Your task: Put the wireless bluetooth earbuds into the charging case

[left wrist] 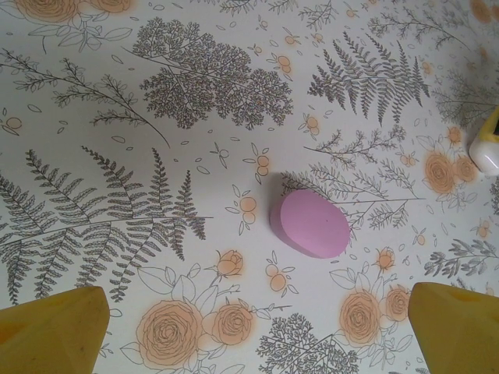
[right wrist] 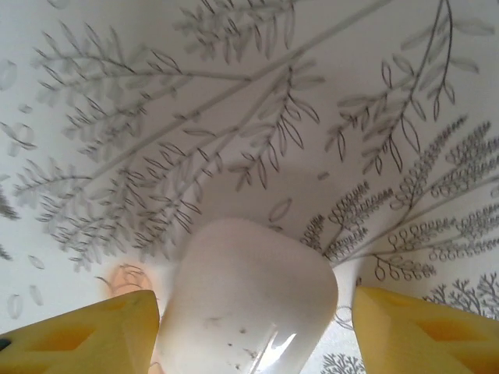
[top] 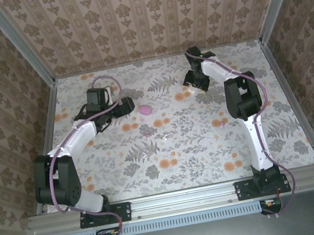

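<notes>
Now, charging case: shut, lying alone toward the far left, nothing blocking it.
Other things: pale rounded object well to its right.
Left claw: wide, case just ahead of it.
Right claw: part open, straddling the pale object.
Hard to tell: pale object's near end is cut off.
Surface: floral print; patterned walls around.

1x pink charging case, 1x white rounded object, 2x grippers (left gripper, right gripper), 2 yellow fingers ea.
</notes>
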